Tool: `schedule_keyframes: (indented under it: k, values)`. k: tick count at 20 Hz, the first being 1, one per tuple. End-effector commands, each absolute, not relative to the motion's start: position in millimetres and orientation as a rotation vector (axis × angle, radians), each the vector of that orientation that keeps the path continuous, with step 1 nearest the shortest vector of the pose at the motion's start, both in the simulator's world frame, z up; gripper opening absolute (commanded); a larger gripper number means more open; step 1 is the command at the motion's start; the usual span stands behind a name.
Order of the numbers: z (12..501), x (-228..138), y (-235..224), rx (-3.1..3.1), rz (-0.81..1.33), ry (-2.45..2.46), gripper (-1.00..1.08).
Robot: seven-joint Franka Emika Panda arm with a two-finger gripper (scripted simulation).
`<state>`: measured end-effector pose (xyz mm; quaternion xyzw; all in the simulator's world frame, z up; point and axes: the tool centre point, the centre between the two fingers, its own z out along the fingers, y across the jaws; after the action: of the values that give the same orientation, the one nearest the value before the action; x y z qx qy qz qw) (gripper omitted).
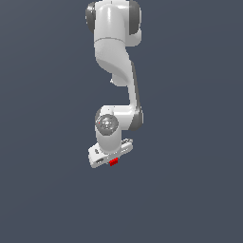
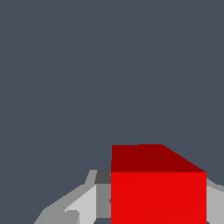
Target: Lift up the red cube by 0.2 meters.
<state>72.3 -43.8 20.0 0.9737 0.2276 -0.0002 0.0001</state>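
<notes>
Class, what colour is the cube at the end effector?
Plain bright red cube, its far face a darker shade; the wrist view shows it best.

Carrying surface: one flat plane of dark slate blue-grey [image 1: 190, 199], even in tone across the exterior view. Cannot tell whether it is a floor or a desk. Same plain colour fills the wrist view behind everything [image 2: 65, 65]. Only loose item seen: the red cube [image 1: 113, 163], small, at the lower edge of the white tool [image 1: 112, 159]. Wrist view shows the red cube [image 2: 157, 192] with grey fingers [image 2: 103, 201] close against two opposite sides. Whether the cube touches the plane or hangs above it cannot be told.
</notes>
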Motion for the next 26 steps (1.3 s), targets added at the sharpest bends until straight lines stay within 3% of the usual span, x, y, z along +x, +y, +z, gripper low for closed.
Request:
schedule_keyframes:
  k: [1,12,26]
  values:
    - [19.9,72.5,-43.4,3.059,0.0,0.716,-1.0]
    - [51.3,71.3,-43.5,3.059,-0.001,0.716,-1.0]
    - [183.7,69.6,-42.8,3.058,0.0,0.717,-1.0]
